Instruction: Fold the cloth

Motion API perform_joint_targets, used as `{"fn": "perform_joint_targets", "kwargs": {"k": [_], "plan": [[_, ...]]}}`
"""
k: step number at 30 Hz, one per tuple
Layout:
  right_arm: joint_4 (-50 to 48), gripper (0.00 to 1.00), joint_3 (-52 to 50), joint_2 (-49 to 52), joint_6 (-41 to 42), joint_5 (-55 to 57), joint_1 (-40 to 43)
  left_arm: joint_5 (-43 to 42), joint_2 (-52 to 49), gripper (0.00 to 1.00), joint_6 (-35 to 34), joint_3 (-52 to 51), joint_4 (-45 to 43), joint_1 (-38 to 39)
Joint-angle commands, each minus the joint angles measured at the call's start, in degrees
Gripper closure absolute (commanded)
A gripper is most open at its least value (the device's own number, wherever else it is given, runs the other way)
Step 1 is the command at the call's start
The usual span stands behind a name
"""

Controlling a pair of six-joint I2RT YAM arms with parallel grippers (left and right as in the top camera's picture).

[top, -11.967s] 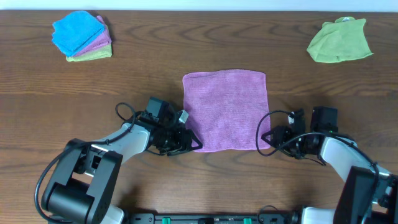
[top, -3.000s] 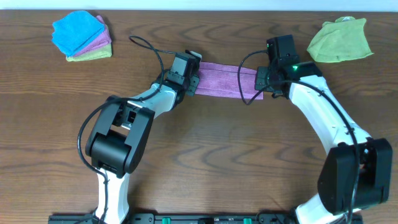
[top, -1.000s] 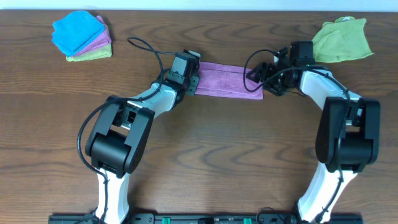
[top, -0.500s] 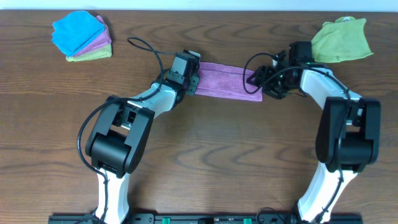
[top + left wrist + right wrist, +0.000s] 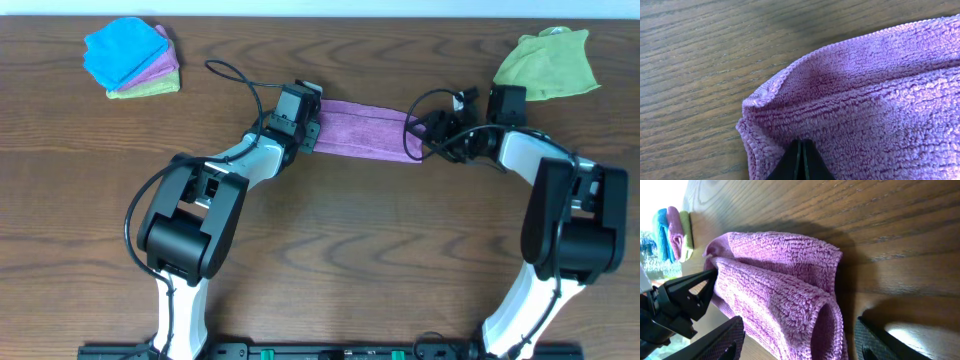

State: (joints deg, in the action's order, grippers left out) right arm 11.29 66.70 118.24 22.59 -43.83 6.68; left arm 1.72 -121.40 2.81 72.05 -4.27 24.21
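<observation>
A: Overhead, where is the folded purple terry cloth (image 5: 365, 130) seen?
B: Laid as a strip on the brown wooden table (image 5: 330, 240), between the grippers.
A: Left wrist?
B: It lies under the closed left gripper (image 5: 801, 159).
A: Right wrist?
B: Its end is flanked by the right gripper (image 5: 800, 340), spread wide.

Purple cloth (image 5: 365, 128), folded into a narrow band.
We see it lying flat on the table (image 5: 330, 240), toward the far side, its long edge running left to right. Its right end doubles over in a soft loop, and its left corner is slightly puckered.
</observation>
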Motion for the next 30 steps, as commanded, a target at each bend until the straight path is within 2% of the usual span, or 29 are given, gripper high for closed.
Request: {"fn": "perform_joint_targets", "kwargs": {"k": [1, 15, 17, 19, 21, 25, 30], "plan": [[2.14, 0.29, -4.66, 5.29, 1.16, 7.39, -0.46, -0.31, -1.62, 0.94, -0.33, -0.13, 0.98, -0.20], [1.53, 0.43, -4.90, 8.46, 1.62, 8.11, -2.95, -0.28, -1.62, 0.94, -0.33, -0.13, 0.98, -0.20], [1.51, 0.49, -4.90, 8.46, 1.62, 8.79, -3.17, -0.31, -1.62, 0.94, -0.31, -0.13, 0.98, -0.20], [1.51, 0.60, -4.90, 8.46, 1.62, 9.44, -3.23, -0.31, -1.62, 0.94, -0.31, -0.13, 1.01, -0.20], [1.33, 0.75, -4.90, 8.46, 1.86, 9.97, -3.23, -0.28, -1.62, 0.95, -0.31, -0.13, 0.98, -0.20], [0.59, 0.98, -4.87, 8.44, 2.91, 10.19, -3.23, -0.31, -1.62, 0.94, -0.31, -0.13, 1.18, -0.20], [0.61, 0.98, -4.02, 8.09, 3.56, 7.61, -3.30, -0.33, -1.62, 0.94, -0.33, -0.15, 2.75, -0.20]]}}
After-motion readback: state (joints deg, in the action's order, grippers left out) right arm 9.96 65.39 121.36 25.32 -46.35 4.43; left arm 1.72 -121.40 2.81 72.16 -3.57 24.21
